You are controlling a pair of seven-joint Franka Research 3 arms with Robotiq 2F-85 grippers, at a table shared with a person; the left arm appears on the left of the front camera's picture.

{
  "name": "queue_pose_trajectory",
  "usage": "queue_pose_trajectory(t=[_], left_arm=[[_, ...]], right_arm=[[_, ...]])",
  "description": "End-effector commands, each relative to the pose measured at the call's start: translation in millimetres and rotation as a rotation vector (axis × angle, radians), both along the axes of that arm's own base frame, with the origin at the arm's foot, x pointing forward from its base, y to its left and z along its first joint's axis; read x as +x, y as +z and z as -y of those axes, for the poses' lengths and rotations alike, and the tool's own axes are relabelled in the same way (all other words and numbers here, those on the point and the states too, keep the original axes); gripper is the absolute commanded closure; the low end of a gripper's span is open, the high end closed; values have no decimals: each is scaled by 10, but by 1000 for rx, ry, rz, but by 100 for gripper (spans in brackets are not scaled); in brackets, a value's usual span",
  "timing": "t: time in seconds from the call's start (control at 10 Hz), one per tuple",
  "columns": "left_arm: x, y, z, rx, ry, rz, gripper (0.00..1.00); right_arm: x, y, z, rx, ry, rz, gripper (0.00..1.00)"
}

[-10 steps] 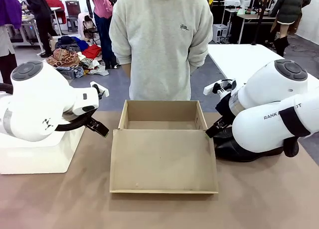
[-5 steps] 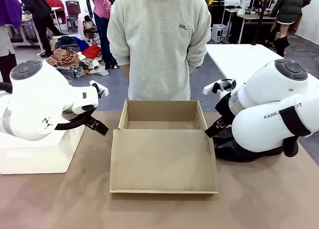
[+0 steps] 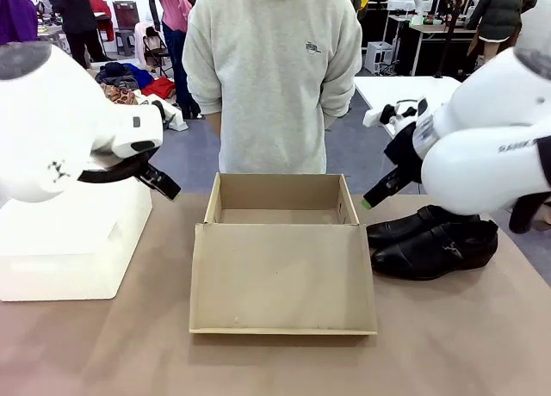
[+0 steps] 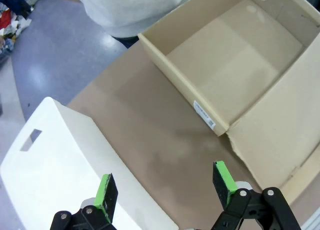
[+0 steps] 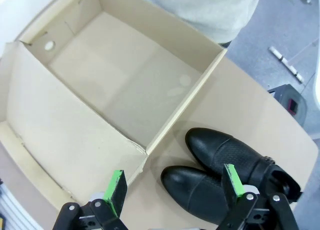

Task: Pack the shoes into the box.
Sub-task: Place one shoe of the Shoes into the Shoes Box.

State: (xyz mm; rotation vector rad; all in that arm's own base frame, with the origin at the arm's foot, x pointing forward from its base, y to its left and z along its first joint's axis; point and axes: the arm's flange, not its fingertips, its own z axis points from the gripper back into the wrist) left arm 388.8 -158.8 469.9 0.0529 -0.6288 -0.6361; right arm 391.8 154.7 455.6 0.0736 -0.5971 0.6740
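The tan cardboard box [image 3: 280, 213] sits open and empty at the table's middle, its flap lid [image 3: 282, 280] lying flat toward me. Two glossy black shoes [image 3: 430, 244] lie side by side on the table right of the box, toes pointing at it. My left gripper [image 3: 165, 186] hangs open above the table left of the box. In the left wrist view that gripper [image 4: 165, 182] is over bare table between the box [image 4: 225, 60] and a white foam box. My right gripper [image 3: 374, 194] is open, raised over the shoes [image 5: 215, 157] beside the box's [image 5: 115, 80] right corner, as the right wrist view [image 5: 175, 181] shows.
A large white foam box [image 3: 73, 245] stands at the table's left, partly under my left arm. A person in a grey sweatshirt [image 3: 271, 69] stands at the far edge behind the box, arms held back. Bare table lies in front of the flap.
Both arms have risen from the table. The right arm has lifted off the shoes, which now show in full. Box and shoes have not moved.
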Motion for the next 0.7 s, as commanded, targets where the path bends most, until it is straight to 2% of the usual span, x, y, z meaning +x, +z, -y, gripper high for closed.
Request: queue_pose_trajectory(t=[0.0, 0.3, 0.6], left_arm=[[-106, 209, 37, -10, 2, -2, 0], [-120, 368, -42, -44, -12, -5, 0], [-115, 572, -172, -122, -145, 6, 0]], right_arm=[[-23, 281, 122, 5, 45, 8, 0], [-53, 418, 169, 37, 96, 12, 0], [-86, 561, 296, 126, 209, 43, 0]])
